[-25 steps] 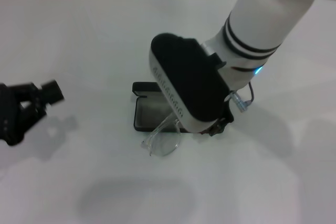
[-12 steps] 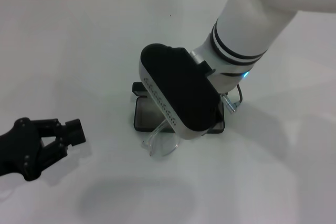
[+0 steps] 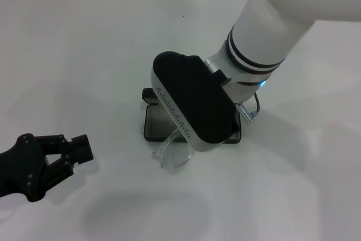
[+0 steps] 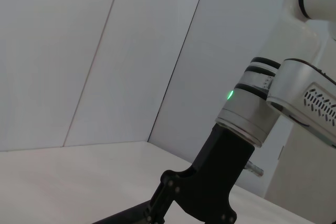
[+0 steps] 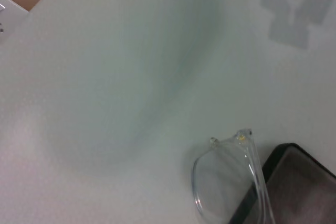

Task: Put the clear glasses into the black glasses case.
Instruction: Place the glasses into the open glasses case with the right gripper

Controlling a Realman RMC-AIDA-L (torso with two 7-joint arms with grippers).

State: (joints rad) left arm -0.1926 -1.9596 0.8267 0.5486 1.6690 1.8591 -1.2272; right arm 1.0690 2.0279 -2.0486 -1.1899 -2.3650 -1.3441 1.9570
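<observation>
My right gripper (image 3: 211, 139) hung directly over the black glasses case (image 3: 153, 122), hidden under my own wrist housing — I could not tell how its fingers stood, nor whether they gripped anything. Below it the case lay open on the white desk (image 3: 84, 55), its dark grey inside showing. The clear glasses (image 3: 174, 149) sat only half in: one part reached over the case's near rim, while the curved lens hung out past that rim and rested on the desk just in front of it. My right wrist camera showed the same, the lens and a hinge corner lying outside the case's rounded corner.

I judged the glasses light, stiff and slick, a thin shell likely to skate or tip under a push and to scratch on the lens. The safer hold seemed the frame's top edge near the bridge, not the lens face.

My left gripper (image 3: 70, 149) waited well away from the case, held up above the desk, fingers nearly closed.
</observation>
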